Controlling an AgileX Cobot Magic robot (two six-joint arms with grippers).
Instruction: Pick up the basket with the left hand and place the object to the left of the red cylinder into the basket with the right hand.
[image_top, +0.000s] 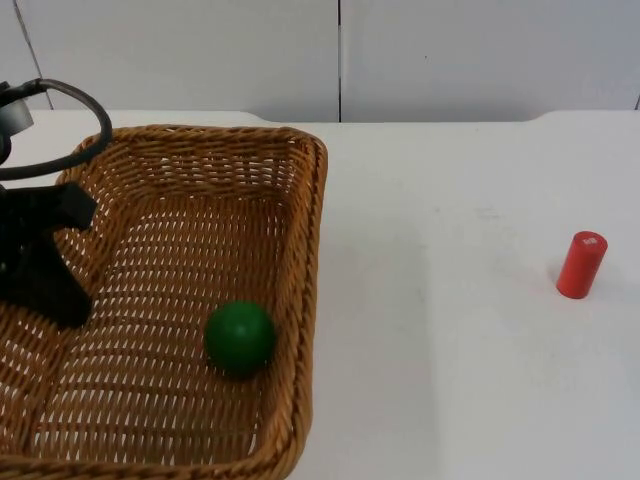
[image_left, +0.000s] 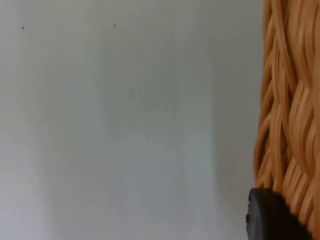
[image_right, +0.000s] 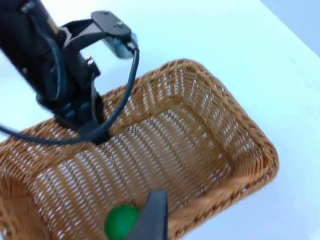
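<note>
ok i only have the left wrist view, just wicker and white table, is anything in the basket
Observer: Yes, a green ball lies inside the basket, near its right wall.
Operator: where's the red cylinder
Observer: The red cylinder stands upright on the table, well to the right of the basket and apart from it.
Operator: and the grippers
Observer: The left gripper is clamped on the basket's rim on the side away from the cylinder; the right gripper hangs above the basket, well clear of the ball.
</note>
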